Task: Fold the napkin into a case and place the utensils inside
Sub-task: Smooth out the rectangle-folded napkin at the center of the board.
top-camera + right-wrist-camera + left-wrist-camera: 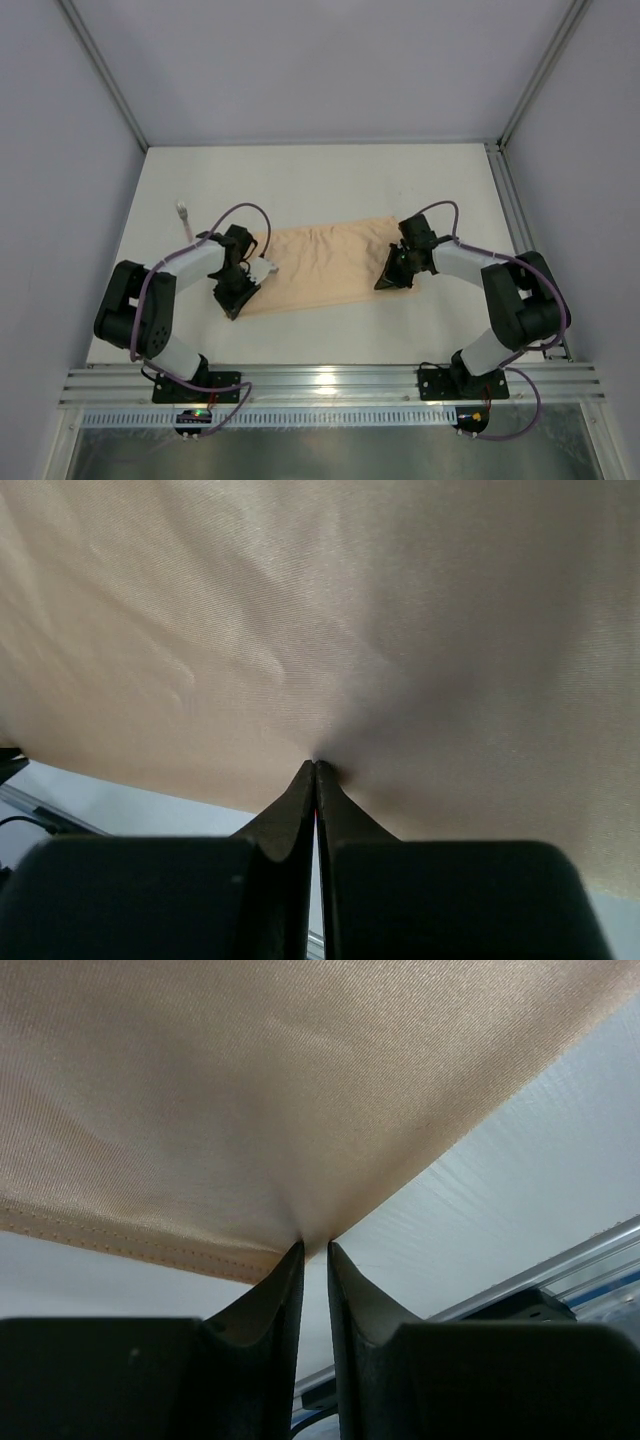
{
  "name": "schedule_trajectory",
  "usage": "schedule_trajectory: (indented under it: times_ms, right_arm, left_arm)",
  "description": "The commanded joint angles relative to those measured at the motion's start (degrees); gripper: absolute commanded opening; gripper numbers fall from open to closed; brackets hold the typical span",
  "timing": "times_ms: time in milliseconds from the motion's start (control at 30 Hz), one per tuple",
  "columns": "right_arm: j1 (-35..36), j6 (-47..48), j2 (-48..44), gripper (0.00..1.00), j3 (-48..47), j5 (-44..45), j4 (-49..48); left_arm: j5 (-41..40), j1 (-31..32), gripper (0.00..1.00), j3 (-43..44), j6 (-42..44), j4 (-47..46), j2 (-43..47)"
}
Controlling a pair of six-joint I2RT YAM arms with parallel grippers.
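Plainly, the right gripper [316, 763] is clenched, its tips meeting on a pucker of the napkin [325, 265]. The left gripper [315, 1247] shows a narrow gap at the cloth's hemmed corner; whether it grips cannot be told. The napkin lies flat at the middle of the table [330, 190], with a utensil [183, 212] near the left edge.

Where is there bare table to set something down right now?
Widest free patch: the table between the napkin and the back wall. A narrower strip runs between the napkin and the front rail. Crowded: both napkin ends, where the left pincer and right pincer are, and the far-left, where a utensil lies.
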State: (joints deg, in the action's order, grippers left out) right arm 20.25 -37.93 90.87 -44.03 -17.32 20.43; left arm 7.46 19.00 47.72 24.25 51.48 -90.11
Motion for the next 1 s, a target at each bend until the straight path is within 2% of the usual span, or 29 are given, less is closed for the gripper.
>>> schedule_trajectory:
  times_ms: [0, 100, 667, 833, 967]
  right_arm:
    - [-4.2, -1.0, -1.2, 0.03, 5.4, 2.4, 0.1]
    - [-7.0, -0.3, -3.6, 0.03, 7.4, 2.9, 1.5]
    - [-17.8, 3.7, -13.8, 0.03, 12.8, 5.0, 8.7]
    - [-22.9, 6.7, -17.1, 0.03, 10.3, 4.8, 12.0]
    - [-23.0, 8.7, -19.4, 0.03, 4.1, 5.2, 15.6]
  left_arm:
    - [-6.9, -0.4, 0.19, -4.4, 2.5, -10.0, -1.9]
    - [-10.0, -0.5, 0.18, -4.9, 3.0, -11.2, -2.4]
    - [-10.9, -0.5, 0.17, -6.1, 4.4, -13.7, -3.8]
    - [-9.5, -0.5, 0.17, -5.4, 5.2, -12.5, -2.2]
    - [-5.2, -0.5, 0.21, -2.0, 5.9, -7.8, 1.9]
